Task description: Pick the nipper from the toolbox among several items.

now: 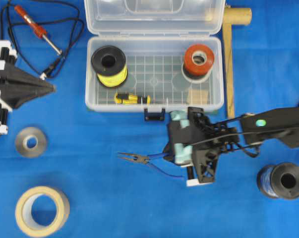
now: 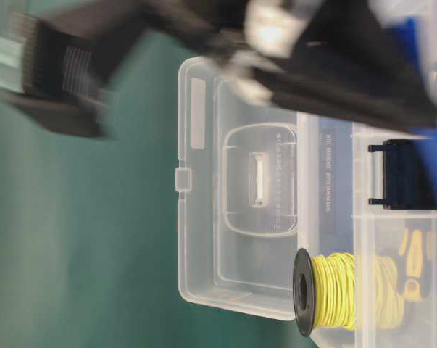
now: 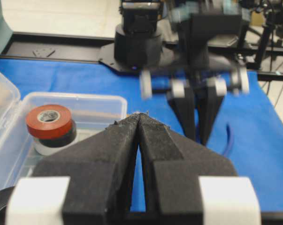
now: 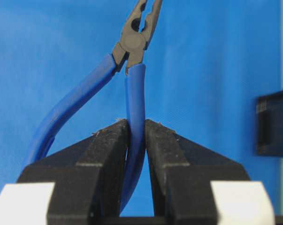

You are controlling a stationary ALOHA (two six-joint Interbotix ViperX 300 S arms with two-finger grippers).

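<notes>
Nearest the front edge of the counter (image 1: 114, 208), which is covered in a bright blue cloth, lie a roll of tan tape (image 1: 41, 209), a smaller grey roll (image 1: 30, 142) and, far to the right, a black spool of dark blue wire (image 1: 281, 181). Just beyond them, the right hand (image 1: 181, 154) is clamped on one blue handle of the nipper (image 1: 139, 158); the wrist view shows that handle pinched between the two black pads while the other handle curves free to the left. The nipper is outside the toolbox (image 1: 92, 89), in front of its dark blue latch (image 1: 154, 114), with its pointed jaws aimed left. The left hand (image 1: 52, 88) sits at the left edge with its pads together on nothing.

Farther back, the toolbox stands open, its clear lid (image 1: 154, 15) laid flat behind it. On its grid floor are a black spool of yellow wire (image 1: 109, 65), a red tape roll (image 1: 199, 59) stacked on a white one, a black-and-yellow screwdriver (image 1: 132, 98) and a small wooden block (image 1: 199, 95). An orange-handled soldering iron (image 1: 37, 29) with a looping black cord lies at the far left, and a wooden mallet (image 1: 236, 17) at the far right. Behind the counter, the left wrist view shows a pale wall.
</notes>
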